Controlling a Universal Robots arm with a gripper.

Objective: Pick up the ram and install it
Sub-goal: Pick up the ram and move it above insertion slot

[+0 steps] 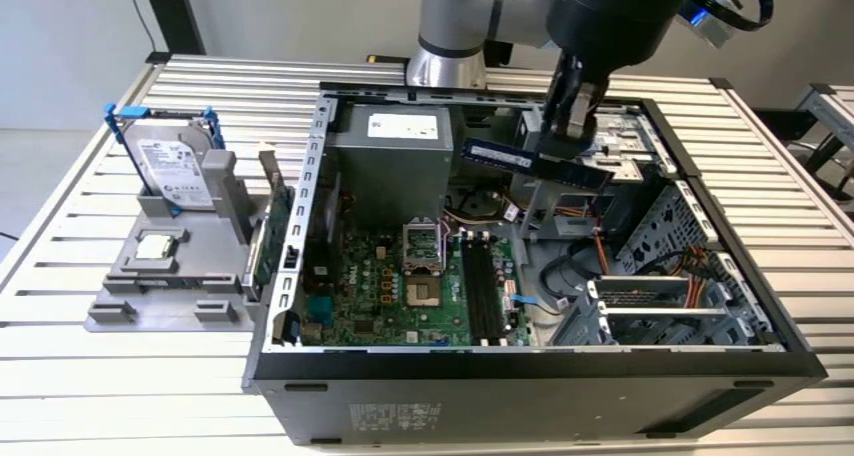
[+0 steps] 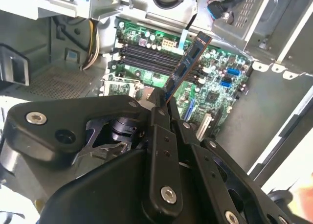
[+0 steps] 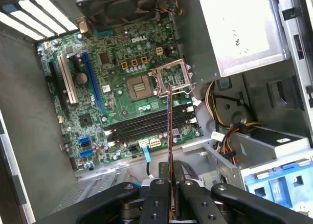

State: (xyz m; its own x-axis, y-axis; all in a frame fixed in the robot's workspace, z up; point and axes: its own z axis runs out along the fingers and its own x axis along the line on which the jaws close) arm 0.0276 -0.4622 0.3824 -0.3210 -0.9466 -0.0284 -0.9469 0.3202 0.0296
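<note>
Gripper (image 1: 566, 141) clamped on the ram (image 1: 531, 162) above the open computer case (image 1: 320, 226).
Likely light, stiff and fragile; best pinched across its flat faces, away from the contacts.

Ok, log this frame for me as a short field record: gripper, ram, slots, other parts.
gripper: shut on the ram, above the open case
ram: in the air over the motherboard, not seated
memory slots: four, black, look empty
hard drive: upright on grey fixture, exterior view's left of case
</note>
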